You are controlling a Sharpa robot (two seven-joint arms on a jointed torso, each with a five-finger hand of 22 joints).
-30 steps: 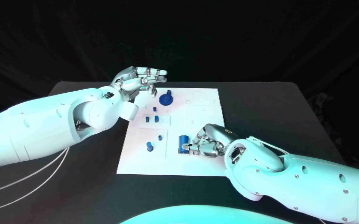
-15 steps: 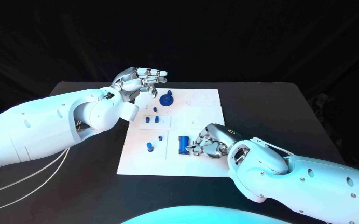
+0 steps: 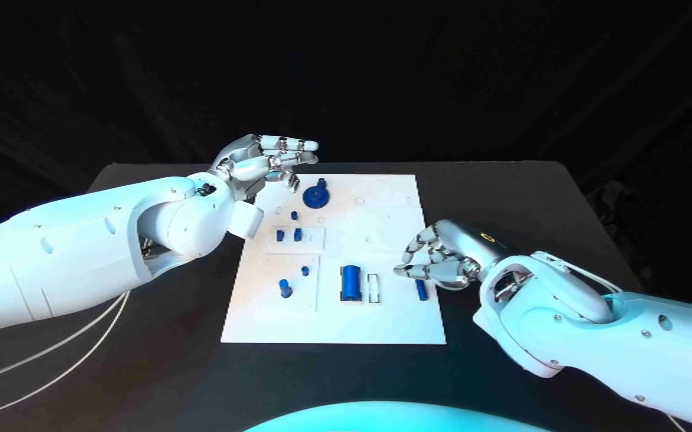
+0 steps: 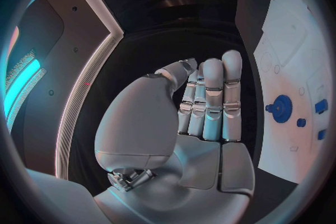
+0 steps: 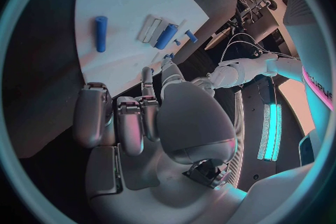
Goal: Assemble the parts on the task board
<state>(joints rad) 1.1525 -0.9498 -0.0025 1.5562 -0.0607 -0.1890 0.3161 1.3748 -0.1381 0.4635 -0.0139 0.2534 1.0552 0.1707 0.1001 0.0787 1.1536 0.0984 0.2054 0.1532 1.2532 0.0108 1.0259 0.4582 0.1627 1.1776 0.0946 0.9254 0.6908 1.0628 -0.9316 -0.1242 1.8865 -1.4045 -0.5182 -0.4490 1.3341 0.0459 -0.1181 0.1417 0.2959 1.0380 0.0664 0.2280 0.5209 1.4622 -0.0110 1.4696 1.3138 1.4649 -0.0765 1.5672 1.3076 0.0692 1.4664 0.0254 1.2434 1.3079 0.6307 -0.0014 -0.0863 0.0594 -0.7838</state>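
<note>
Head view is showing the task board (image 3: 335,257) lying in the middle of the black counter (image 3: 505,202), with blue parts spread over it: a round geared part (image 3: 317,193) near the far edge, small pegs (image 3: 290,235) toward the left side, a thick cylinder (image 3: 351,282) lying near the front, and a slim rod (image 3: 421,290) lying just beside the right hand (image 3: 440,257). That hand is hovering at the board's right edge with its fingers curled inward and nothing visibly in them. Over the board's far left corner the left hand (image 3: 265,160) is hanging above the surface, fingers bent in and holding nothing. Left wrist view is showing the left hand's fingers (image 4: 212,99) lying straight and pressed side by side, the thumb folded against them, with the geared part (image 4: 281,108) well apart on the board. Right wrist view is showing the right hand's fingers (image 5: 126,117) curled in empty, with the slim rod (image 5: 101,33) lying free on the board beyond them.
</note>
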